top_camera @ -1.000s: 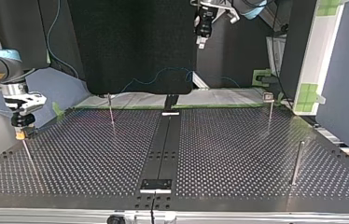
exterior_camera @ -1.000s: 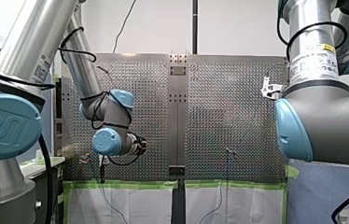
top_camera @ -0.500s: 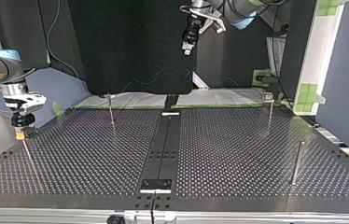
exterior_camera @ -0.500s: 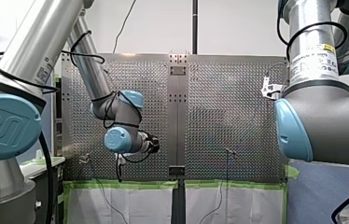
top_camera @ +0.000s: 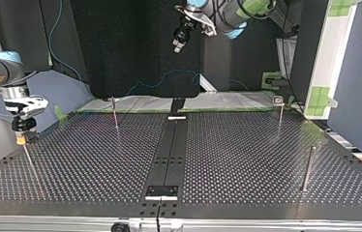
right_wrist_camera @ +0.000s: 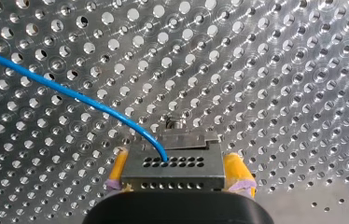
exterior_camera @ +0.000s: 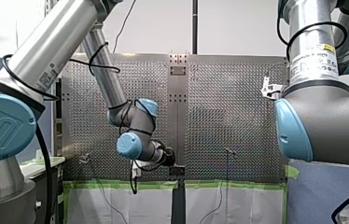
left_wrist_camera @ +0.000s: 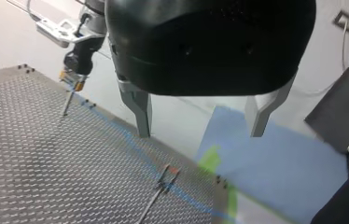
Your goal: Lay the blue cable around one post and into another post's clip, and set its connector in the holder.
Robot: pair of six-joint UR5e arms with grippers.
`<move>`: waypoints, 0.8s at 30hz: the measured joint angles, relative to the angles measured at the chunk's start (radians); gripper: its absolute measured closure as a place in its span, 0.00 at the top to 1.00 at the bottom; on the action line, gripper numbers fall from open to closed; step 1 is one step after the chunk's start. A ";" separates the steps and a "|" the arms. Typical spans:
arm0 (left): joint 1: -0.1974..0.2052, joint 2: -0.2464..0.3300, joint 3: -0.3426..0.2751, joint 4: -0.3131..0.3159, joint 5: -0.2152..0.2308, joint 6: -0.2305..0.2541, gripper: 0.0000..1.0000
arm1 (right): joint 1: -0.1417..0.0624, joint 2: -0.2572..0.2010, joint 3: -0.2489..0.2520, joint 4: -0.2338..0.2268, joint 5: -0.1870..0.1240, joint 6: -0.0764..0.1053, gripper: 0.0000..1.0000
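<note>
Right gripper (top_camera: 22, 139): yellow pads clamped on the grey perforated connector block (right_wrist_camera: 172, 167), apparently to seat it on the thin metal post (top_camera: 30, 162) beneath. Thin blue cable (right_wrist_camera: 70, 93) trails ahead. Left gripper (left_wrist_camera: 199, 134): metal fingers apart, empty, held aloft.

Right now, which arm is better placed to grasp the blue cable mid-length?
Probably left: my left pincer is open and empty above the table. My right pincer is shut on the grey block where the blue cable ends, so it is occupied.
</note>
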 joint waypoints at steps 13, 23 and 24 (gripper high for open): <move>-0.067 -0.127 0.127 -0.107 0.120 -0.127 1.00 | 0.000 0.000 0.000 0.000 0.000 0.000 0.00; -0.121 -0.219 0.219 -0.080 0.153 -0.219 1.00 | 0.000 0.000 0.000 0.000 0.000 0.000 0.00; -0.125 -0.227 0.227 -0.082 0.154 -0.227 1.00 | 0.000 0.000 0.000 0.000 0.000 0.000 0.00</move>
